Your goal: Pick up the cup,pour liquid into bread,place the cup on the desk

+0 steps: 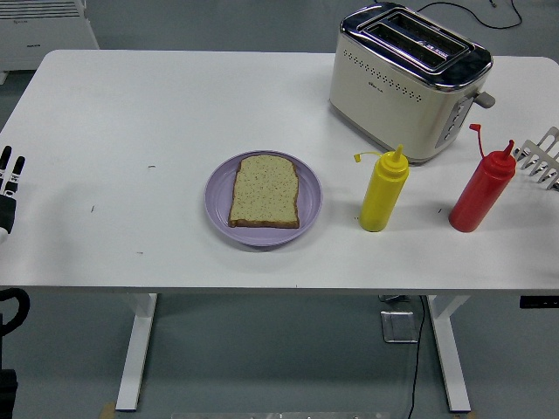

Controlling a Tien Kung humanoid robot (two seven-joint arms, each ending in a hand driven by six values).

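Observation:
A slice of bread [265,191] lies on a purple plate [307,209] in the middle of the white table. A yellow squeeze bottle [383,192] stands upright to the plate's right. A red squeeze bottle [481,189] stands upright further right. No cup shows. My left hand [10,179] rests at the picture's left edge, fingers straight and empty, far from the plate. My right hand is out of view.
A cream and chrome toaster [408,78] stands at the back right, just behind the bottles. A white rack [542,157] pokes in at the right edge next to the red bottle. A cable runs behind the toaster.

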